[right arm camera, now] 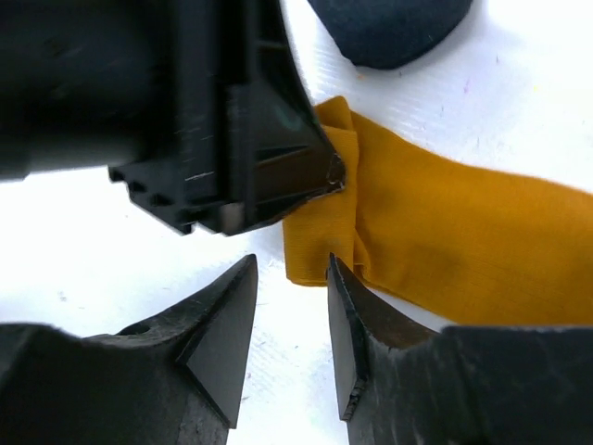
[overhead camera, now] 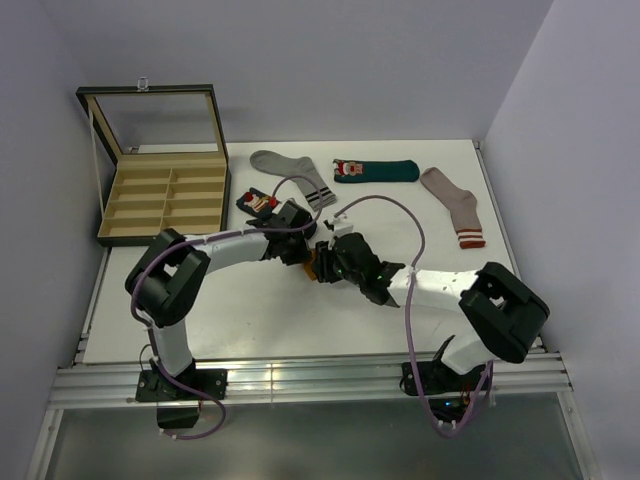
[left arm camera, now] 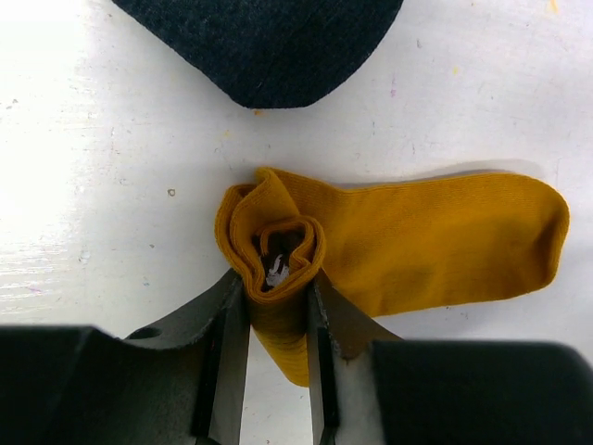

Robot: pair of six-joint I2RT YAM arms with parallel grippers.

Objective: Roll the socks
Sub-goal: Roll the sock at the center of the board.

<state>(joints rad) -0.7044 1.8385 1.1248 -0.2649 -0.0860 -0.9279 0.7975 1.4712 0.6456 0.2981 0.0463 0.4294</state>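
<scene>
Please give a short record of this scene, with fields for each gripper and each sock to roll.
left gripper: shut on the rolled end of the mustard sock
right gripper: open, at that sock's edge
mustard sock: partly rolled, the rest lying flat
navy sock: flat, unrolled, apart from the mustard one
teal sock: flat, unrolled, between grey sock and pinkish sock

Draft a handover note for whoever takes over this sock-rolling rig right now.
Left gripper: shut on the rolled end of the mustard sock.
Right gripper: open, beside that roll.
Navy sock lies just beyond it; teal sock lies flat farther back.
Done: first roll begun only.
To do: finish it, then roll navy and teal.
</scene>
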